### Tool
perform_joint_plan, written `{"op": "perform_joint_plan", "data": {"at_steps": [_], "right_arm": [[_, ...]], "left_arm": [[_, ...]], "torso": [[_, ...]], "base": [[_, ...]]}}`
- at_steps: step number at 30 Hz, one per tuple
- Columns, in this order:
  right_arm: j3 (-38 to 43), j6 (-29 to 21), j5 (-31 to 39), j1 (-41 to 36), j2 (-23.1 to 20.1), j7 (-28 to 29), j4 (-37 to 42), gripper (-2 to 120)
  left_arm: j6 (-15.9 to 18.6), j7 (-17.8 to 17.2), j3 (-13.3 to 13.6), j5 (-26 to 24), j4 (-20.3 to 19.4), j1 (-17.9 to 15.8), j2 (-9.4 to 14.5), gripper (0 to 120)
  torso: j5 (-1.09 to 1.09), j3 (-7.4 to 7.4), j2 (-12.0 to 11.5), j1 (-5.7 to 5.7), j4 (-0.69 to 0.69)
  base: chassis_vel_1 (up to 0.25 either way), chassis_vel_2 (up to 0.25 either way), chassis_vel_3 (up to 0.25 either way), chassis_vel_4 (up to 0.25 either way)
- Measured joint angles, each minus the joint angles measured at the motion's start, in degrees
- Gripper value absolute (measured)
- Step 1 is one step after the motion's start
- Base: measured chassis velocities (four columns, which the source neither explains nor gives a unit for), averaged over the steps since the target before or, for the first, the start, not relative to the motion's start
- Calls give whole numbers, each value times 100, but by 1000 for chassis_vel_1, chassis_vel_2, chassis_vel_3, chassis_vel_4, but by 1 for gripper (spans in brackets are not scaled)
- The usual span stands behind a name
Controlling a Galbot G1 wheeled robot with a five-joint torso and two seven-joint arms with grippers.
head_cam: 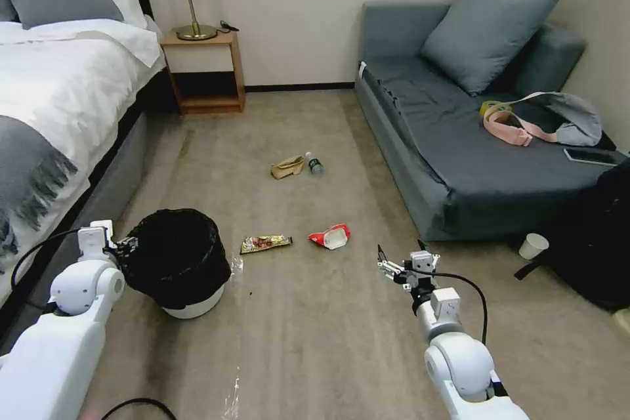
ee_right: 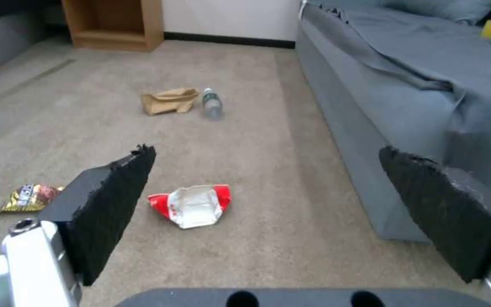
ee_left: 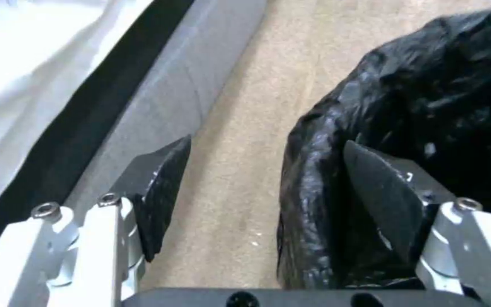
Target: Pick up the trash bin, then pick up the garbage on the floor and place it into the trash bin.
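The trash bin (head_cam: 193, 307), white with a black bag (head_cam: 174, 256) over its rim, stands on the carpet beside the bed. My left gripper (head_cam: 122, 251) is open and straddles the bin's near rim. One finger (ee_left: 160, 187) is outside and the other finger (ee_left: 382, 192) lies against the black bag (ee_left: 427, 85). The garbage lies on the floor: a gold wrapper (head_cam: 264, 243), a red-and-white wrapper (head_cam: 331, 236), a tan paper bag (head_cam: 287, 167) and a small bottle (head_cam: 314, 164). My right gripper (head_cam: 394, 266) hangs open above the carpet, short of the red-and-white wrapper (ee_right: 192, 207).
The bed (head_cam: 65, 92) runs along the left, close to the bin. A wooden nightstand (head_cam: 203, 72) stands at the back. A grey sofa (head_cam: 459, 144) fills the right side, with a paper cup (head_cam: 533, 246) and a black bag (head_cam: 590, 243) at its foot.
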Motion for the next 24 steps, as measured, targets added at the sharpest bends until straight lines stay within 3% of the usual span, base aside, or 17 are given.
{"op": "perform_joint_plan", "data": {"at_steps": [11,21,24], "right_arm": [[57,25,-17,-103,-16,3,53,100],[103,36,28,-75,-85,0,63,100],[68,31,37,-43,-95,0,34,100]], "left_arm": [[-27,13,357,237,508,-384,-235,71],[-19,36,415,301,1122,-511,-334,69],[-147,74,382,346,1343,-534,-353,57]], "torso": [[1,0,0,0,-2],[1,0,0,0,-2],[3,0,0,0,0]], "base": [[0,0,0,0],[0,0,0,0],[0,0,0,0]]}}
